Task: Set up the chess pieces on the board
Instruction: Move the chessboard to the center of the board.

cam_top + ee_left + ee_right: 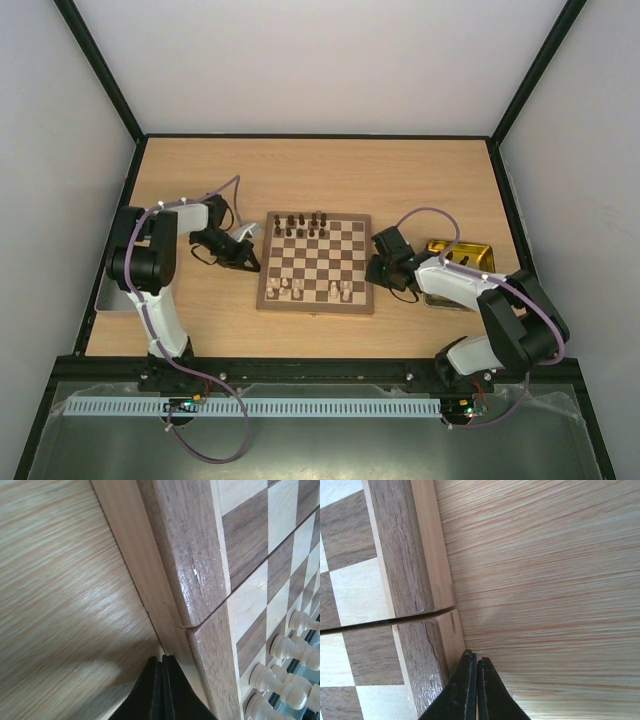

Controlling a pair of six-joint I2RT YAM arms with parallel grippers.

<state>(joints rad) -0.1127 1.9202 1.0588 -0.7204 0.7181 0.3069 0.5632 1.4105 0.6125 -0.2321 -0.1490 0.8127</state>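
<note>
On the board (318, 262), which lies square in the middle of the worktop (200, 180), the chess pieces (303, 222) are only partly set. Dark pieces (312, 220) stand along the far rows and pale pieces (300, 290) along the near rows, with gaps in both. I would judge these little turned wooden figures to be light, hard and smooth. They look narrow in the foot and quick to topple or roll, so each wants taking from above around its body, one finger on either side. It should then go down straight so its neighbours are not knocked. The board itself looks stiff, with a seam across its middle where it seems to fold. Neither arm is on a piece. The left fingers (150, 690) are pressed together with nothing between them. Their tips sit low at the board's left edge, just beside its pale side strip; whether they touch it I cannot tell. The right fingers (462, 685) are likewise closed on nothing, at the opposite edge close to the seam. A gold tray (465, 250) sits beyond the right arm.
</note>
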